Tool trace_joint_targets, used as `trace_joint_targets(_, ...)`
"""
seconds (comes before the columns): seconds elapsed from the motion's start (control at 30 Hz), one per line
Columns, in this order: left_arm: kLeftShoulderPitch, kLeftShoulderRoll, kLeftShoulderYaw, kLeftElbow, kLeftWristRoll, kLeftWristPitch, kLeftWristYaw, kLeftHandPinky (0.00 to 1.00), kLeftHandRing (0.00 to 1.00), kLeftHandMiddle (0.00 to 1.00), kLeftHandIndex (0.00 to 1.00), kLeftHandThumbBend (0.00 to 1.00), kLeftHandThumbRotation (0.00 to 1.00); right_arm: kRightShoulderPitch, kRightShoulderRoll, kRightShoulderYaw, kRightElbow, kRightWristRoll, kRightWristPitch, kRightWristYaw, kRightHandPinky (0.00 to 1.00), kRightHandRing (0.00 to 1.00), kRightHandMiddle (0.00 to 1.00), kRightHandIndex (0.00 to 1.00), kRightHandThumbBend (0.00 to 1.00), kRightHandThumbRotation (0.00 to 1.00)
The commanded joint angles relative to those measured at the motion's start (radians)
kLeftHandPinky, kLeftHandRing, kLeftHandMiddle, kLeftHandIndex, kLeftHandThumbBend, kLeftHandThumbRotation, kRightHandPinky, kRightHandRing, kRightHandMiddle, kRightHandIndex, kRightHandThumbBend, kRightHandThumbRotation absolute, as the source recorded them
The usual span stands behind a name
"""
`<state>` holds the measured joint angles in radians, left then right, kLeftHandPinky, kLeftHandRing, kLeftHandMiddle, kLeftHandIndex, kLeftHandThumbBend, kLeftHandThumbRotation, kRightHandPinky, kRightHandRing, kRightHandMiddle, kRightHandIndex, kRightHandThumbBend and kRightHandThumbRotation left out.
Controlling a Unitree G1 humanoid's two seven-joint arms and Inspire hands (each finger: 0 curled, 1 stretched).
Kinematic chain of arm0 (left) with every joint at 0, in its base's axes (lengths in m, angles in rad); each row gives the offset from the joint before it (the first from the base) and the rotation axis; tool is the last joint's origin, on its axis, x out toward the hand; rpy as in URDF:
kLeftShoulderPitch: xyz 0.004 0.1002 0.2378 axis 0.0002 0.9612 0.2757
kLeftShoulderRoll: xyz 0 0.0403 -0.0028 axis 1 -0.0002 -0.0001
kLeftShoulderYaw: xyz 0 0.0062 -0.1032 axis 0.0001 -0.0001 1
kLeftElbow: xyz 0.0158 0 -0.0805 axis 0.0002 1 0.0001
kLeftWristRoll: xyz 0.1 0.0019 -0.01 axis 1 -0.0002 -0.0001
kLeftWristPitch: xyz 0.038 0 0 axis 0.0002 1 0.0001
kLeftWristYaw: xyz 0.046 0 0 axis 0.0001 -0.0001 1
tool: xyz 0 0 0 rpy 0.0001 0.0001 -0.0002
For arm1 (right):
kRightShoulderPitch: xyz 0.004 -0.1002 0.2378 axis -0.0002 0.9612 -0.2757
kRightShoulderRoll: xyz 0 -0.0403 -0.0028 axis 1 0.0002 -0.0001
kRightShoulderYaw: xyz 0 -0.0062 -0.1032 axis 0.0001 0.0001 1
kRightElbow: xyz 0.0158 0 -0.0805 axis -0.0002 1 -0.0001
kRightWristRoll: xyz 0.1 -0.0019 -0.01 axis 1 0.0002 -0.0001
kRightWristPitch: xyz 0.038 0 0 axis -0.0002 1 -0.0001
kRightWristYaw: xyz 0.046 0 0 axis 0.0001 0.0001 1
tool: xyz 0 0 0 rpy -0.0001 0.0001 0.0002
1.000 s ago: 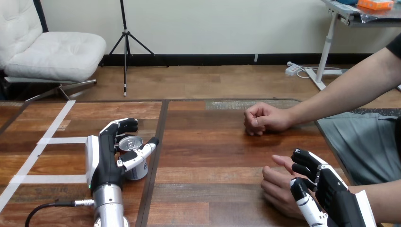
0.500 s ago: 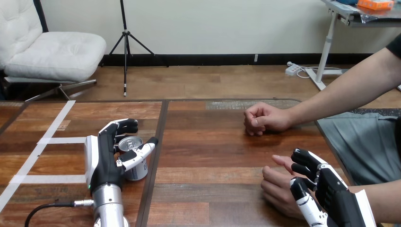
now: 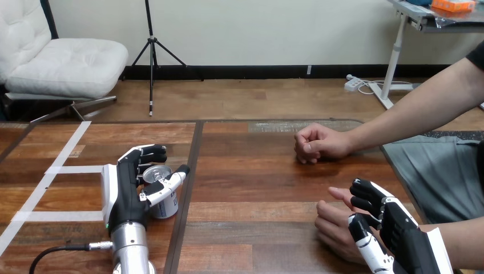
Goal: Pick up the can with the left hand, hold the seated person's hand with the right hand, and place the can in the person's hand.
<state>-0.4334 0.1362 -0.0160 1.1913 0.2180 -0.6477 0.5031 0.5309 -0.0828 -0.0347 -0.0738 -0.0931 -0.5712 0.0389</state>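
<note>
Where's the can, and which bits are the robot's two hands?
can (image 3: pixel 154 173), head view, on its silver lid.
left hand (image 3: pixel 126 197), head view, on its black back.
right hand (image 3: pixel 406 240), head view, on its black back.

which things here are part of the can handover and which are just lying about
In the job: small silver metal can; left hand, fingers round it; right hand; person's nearer hand beside it.
Lying about: person's closed hand farther back; white tape lines on the brown wooden table.
</note>
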Motion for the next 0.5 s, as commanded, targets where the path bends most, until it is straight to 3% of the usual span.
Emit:
trace_joint_targets(0.0, -0.036, -0.004, 0.008, -0.029, -0.004, -0.003, -0.003, 0.50, 0.58, 0.61, 0.59, 0.65, 0.00, -0.058, -0.003, 0.007, -0.035, 0.007, -0.016, 0.002, 0.77, 0.83, 0.84, 0.82, 0.53, 0.63)
trace_joint_targets(0.47, -0.038, -0.001, 0.007, -0.029, -0.014, 0.015, -0.017, 0.47, 0.55, 0.59, 0.58, 0.63, 0.00, -0.054, -0.001, 0.005, -0.044, 0.000, -0.007, -0.003, 0.76, 0.82, 0.84, 0.82, 0.53, 0.63)
